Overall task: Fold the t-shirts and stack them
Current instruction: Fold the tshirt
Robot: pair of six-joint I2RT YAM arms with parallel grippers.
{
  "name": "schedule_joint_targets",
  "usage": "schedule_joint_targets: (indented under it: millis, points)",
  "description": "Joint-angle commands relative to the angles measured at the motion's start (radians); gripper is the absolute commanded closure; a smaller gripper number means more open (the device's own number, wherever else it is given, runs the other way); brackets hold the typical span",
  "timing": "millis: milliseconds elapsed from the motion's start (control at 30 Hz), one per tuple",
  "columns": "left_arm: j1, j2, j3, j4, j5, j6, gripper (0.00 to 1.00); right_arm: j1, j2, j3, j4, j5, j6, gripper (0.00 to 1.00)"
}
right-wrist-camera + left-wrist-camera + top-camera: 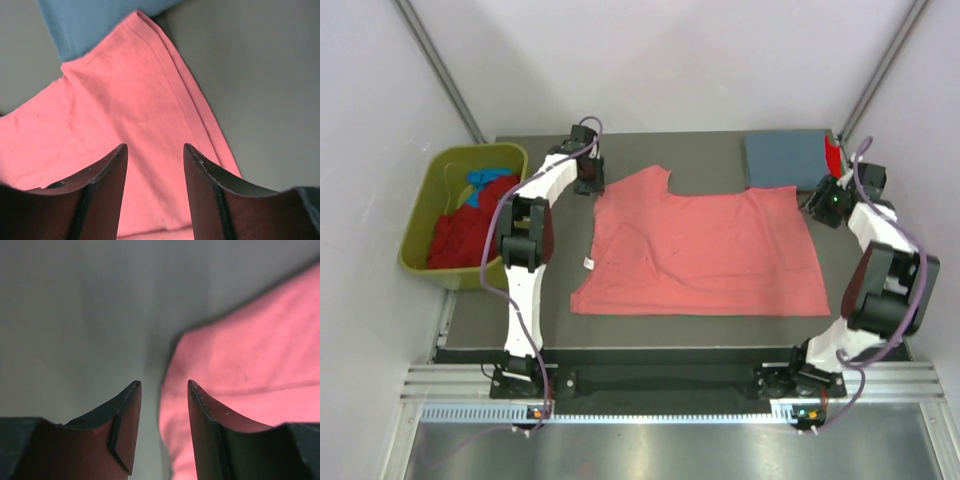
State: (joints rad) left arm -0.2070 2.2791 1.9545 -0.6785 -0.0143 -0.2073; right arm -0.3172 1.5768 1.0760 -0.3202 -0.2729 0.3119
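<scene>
salmon-pink t-shirt [705,255]: spread flat in the centre of the top view, on the dark table [710,150]; neck opening at the upper left of the cloth, small white tag at its left edge.
grey-blue t-shirt [783,157]: folded to a rectangle, upper right of the top view; the upper right corner of the pink cloth reaches it, and in the right wrist view lies over its edge.
red t-shirt [833,157]: only a narrow strip seen, just beside the right edge of the grey-blue one.
olive-green bin [425,215]: left of the top view, beside the table; holds a dark red t-shirt [460,235] in a crumpled heap and a bright blue t-shirt [485,185] behind it.
left gripper [588,180]: at the upper left corner of the pink cloth; jaws parted, nothing between them. In the left wrist view the gap stands over bare table, right at the edge of the cloth, with the right finger [210,430] above the pink. Touching the cloth or not: cannot tell.
right gripper [820,205]: at the upper right corner of the pink cloth, near the grey-blue rectangle; jaws parted, holding nothing. In the right wrist view pink cloth fills the gap between the fingers, flat and not pinched.
</scene>
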Motion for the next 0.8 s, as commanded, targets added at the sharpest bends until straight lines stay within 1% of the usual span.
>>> schedule_joint_targets:
  millis: [0,67,100,133,267,367,400,433,467,500,533,633,667,767]
  points:
    - [0.02,0.065,0.107,0.008,0.084,0.028,0.53,0.004,0.116,0.126,0.079,-0.127,-0.088,0.51]
    - [0.031,0.077,0.093,0.04,0.134,0.032,0.53,0.004,0.196,0.182,0.072,-0.167,-0.115,0.51]
    - [0.037,0.079,0.072,0.052,0.176,0.037,0.53,0.004,0.216,0.197,0.066,-0.176,-0.122,0.51]
    - [0.04,0.079,0.061,0.065,0.189,0.039,0.53,0.006,0.232,0.214,0.061,-0.177,-0.129,0.51]
    - [0.055,0.074,0.011,0.112,0.26,0.029,0.54,0.006,0.264,0.21,0.093,-0.177,-0.131,0.51]
    - [0.066,0.091,0.003,0.106,0.321,0.026,0.62,0.006,0.273,0.208,0.105,-0.186,-0.126,0.52]
    - [0.066,0.102,0.006,0.097,0.333,0.028,0.72,0.006,0.273,0.208,0.105,-0.181,-0.126,0.52]
    - [0.066,0.105,0.009,0.085,0.349,0.029,0.76,0.006,0.275,0.21,0.105,-0.18,-0.123,0.52]
    - [0.066,0.108,0.012,0.082,0.362,0.026,0.84,0.006,0.276,0.21,0.105,-0.18,-0.122,0.53]
    - [0.066,0.105,0.014,0.079,0.363,0.023,0.98,0.006,0.275,0.213,0.105,-0.18,-0.122,0.53]
    - [0.066,0.102,0.015,0.076,0.34,0.019,1.0,0.007,0.272,0.213,0.104,-0.181,-0.122,0.53]
    - [0.064,0.082,0.044,0.06,0.255,0.023,1.0,0.01,0.25,0.213,0.104,-0.172,-0.122,0.53]
    - [0.063,0.076,0.056,0.059,0.194,0.031,1.0,0.01,0.244,0.213,0.102,-0.169,-0.122,0.53]
    - [0.057,0.057,0.08,0.077,0.145,0.043,1.0,0.015,0.227,0.214,0.102,-0.149,-0.112,0.53]
